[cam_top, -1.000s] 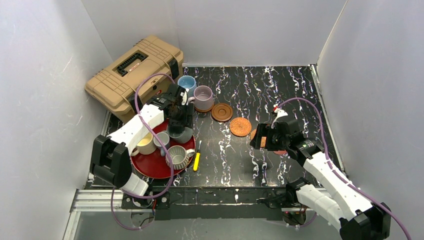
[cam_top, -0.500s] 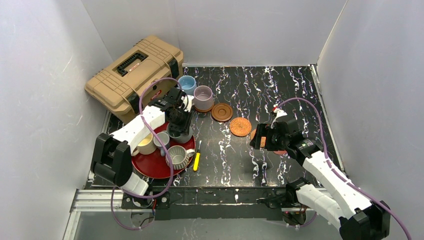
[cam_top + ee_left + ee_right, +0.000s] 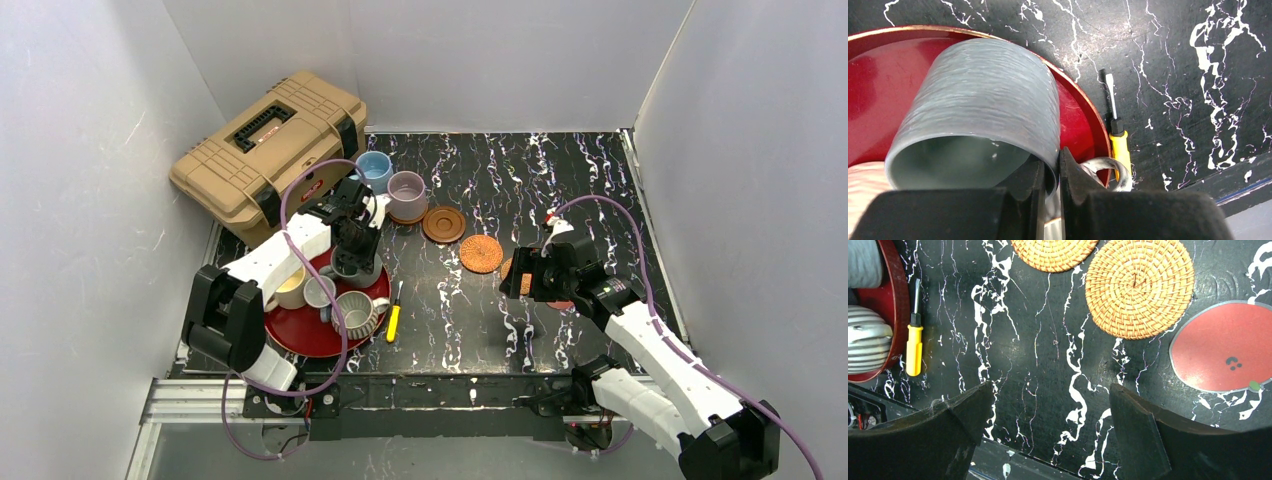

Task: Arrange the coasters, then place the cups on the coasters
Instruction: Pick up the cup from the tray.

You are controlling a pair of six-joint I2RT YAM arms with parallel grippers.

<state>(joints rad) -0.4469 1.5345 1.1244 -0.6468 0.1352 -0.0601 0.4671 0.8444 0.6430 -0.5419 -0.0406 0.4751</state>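
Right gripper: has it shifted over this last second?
No. The right gripper hangs open in the same spot, just right of the fully visible woven coaster, as before.

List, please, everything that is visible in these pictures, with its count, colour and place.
toolbox: one, tan, far left.
tray: one, red, round, near left.
mugs at the tray: four; cream-yellow mug, small pale grey mug, ribbed grey-white mug, grey-green mug.
mugs beside the toolbox: two; light blue mug, mauve mug.
wooden coasters: two seen, dark brown; one bare, one under the mauve mug.
woven coasters: two, orange-brown, table middle.
flat coaster: one, red, beside the woven ones.
screwdriver: one, yellow handle, right of the tray.
table: one, black with white veins.
left arm: jaws shut on the grey-green mug's wall.
right arm: jaws open above bare table.
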